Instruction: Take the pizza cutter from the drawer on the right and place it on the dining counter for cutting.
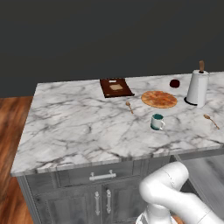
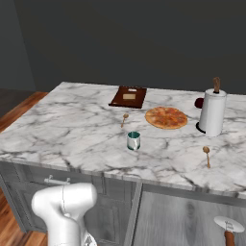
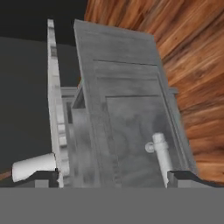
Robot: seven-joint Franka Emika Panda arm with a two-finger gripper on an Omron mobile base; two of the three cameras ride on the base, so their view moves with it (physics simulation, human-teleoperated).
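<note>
Marble bench (image 2: 72,129) is carrying no cutter yet, as the pizza cutter (image 2: 227,227) is lying inside the pulled-out drawer (image 2: 192,216) at right, with the gripper (image 3: 113,175) standing wide apart at the drawer front, gripping nothing, so grasping and placing are remaining.
</note>
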